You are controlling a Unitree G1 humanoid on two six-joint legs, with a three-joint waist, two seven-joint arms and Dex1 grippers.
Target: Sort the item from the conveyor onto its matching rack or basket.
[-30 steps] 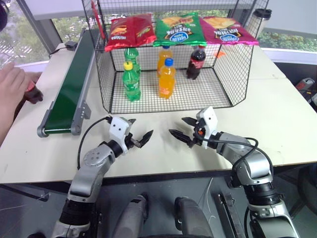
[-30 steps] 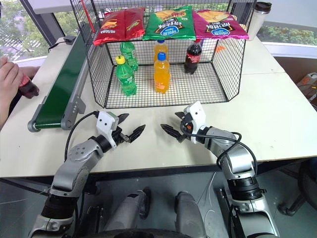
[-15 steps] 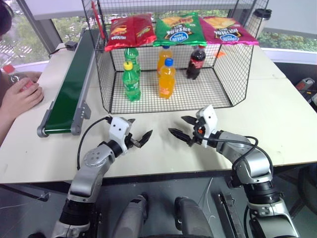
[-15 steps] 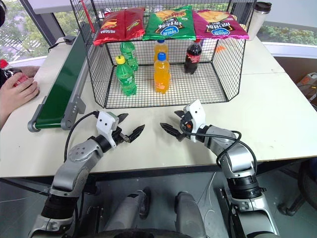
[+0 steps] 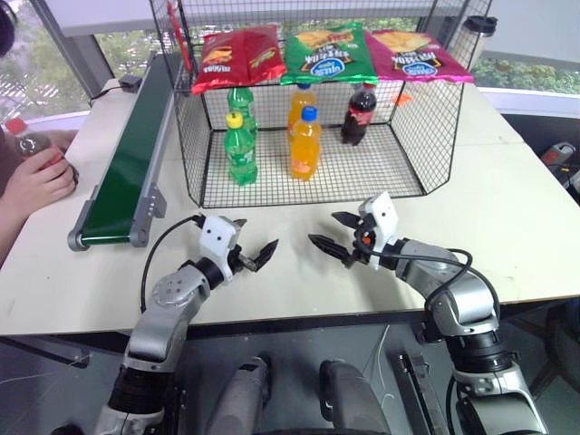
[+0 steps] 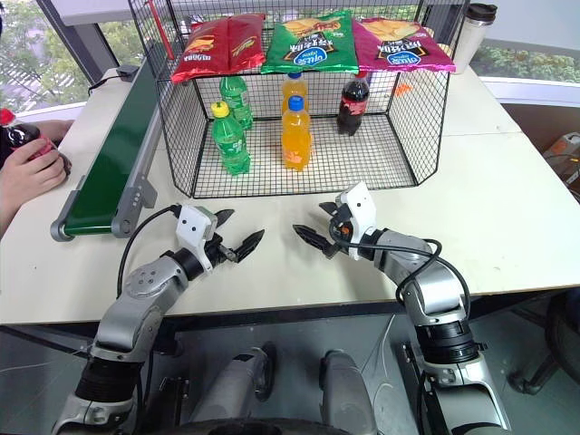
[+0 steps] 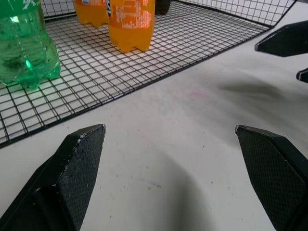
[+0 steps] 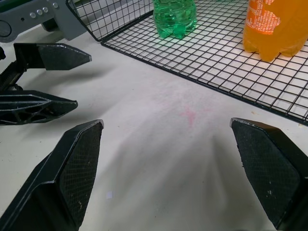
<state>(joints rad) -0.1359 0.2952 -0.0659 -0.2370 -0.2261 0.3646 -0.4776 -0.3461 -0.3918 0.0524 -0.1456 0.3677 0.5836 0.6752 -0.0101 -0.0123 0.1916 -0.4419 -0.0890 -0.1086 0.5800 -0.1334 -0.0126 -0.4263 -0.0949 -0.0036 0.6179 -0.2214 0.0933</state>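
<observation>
At the far left a person's hand holds the item, a small cola bottle with a red cap, beside the conveyor, whose dark-green belt is bare. The black wire-mesh basket stands behind both grippers, with a twin cola bottle at its back right. My left gripper and right gripper hover over the white table in front of the basket, tips facing each other. Both are open with nothing between their fingers.
In the basket stand two green soda bottles and two orange soda bottles. Red, green and pink chip bags lie on the rack above it. A tumbler stands at the back right. The table's front edge runs just below my grippers.
The person's hand has shifted its grip from the cola bottle's top down to its body, baring the red cap. Both grippers have stayed still.
</observation>
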